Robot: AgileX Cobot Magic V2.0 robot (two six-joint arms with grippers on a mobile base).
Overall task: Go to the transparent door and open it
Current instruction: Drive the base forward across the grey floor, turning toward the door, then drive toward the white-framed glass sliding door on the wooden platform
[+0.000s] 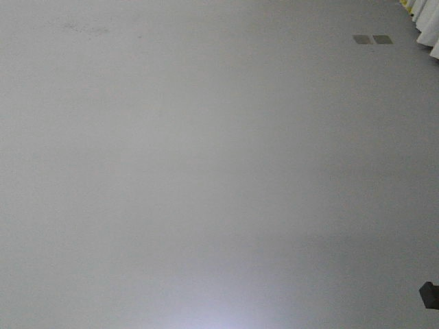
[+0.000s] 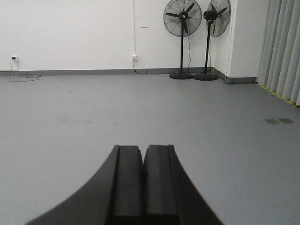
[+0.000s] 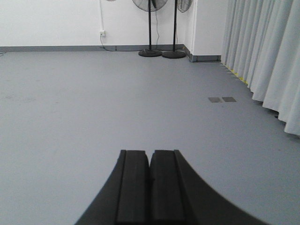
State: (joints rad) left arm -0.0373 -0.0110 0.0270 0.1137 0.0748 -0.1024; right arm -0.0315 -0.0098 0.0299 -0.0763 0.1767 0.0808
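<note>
Left black claw [image 2: 143, 178] and right black claw [image 3: 150, 183] are both pressed closed on nothing, above smooth grey floor [image 1: 206, 171] facing two black pedestal fans [image 2: 183, 37].

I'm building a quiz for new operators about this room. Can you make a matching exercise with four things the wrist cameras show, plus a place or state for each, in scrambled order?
Things
1. pedestal fans
2. curtain
3. floor plates
4. left gripper

Places or states
a. shut, pads pressed together
b. hangs along the right side of the room
c. stand side by side in the far corner
d. set in the grey floor, a dark pair near the curtain

Pairs: 1-c, 2-b, 3-d, 4-a
</note>
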